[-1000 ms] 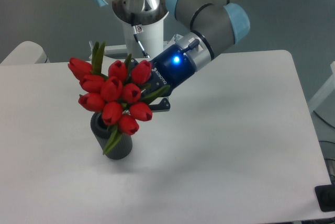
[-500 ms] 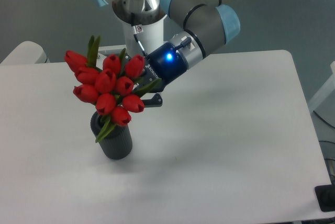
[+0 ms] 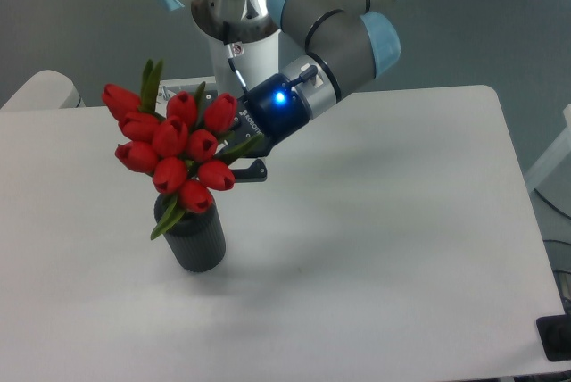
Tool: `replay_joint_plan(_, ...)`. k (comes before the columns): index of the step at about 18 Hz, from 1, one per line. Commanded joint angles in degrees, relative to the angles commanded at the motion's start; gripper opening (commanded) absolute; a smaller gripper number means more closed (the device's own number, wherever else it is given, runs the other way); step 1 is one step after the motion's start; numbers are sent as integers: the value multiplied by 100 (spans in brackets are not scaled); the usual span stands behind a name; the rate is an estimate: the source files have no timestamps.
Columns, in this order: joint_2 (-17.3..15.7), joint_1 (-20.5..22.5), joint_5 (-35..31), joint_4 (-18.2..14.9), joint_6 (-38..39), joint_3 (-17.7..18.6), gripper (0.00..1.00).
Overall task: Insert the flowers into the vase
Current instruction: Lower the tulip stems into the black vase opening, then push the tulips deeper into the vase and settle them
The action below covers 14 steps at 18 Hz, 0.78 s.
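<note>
One gripper (image 3: 234, 152) holds the flowers (image 3: 169, 150) by their stems, its fingers closed around them. They hang tilted just above the vase (image 3: 193, 237), which stands upright on the table (image 3: 384, 239); the lowest bud overlaps the vase's rim.

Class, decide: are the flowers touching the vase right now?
Cannot tell. In the fixed camera view the lowest bud and leaf of the flowers overlap the rim of the vase, hiding any contact or gap.

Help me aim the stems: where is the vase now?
The vase stands on the white table, left of centre, directly under the flowers held in the claw.
</note>
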State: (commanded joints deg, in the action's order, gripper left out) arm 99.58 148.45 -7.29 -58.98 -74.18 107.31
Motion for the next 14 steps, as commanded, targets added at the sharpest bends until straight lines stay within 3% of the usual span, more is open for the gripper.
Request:
replay_joint_plan(10, 184, -79, -26, 9, -1142, 457, 4)
replay_joint_plan(14, 369, -88, -61, 18, -1353, 457, 5)
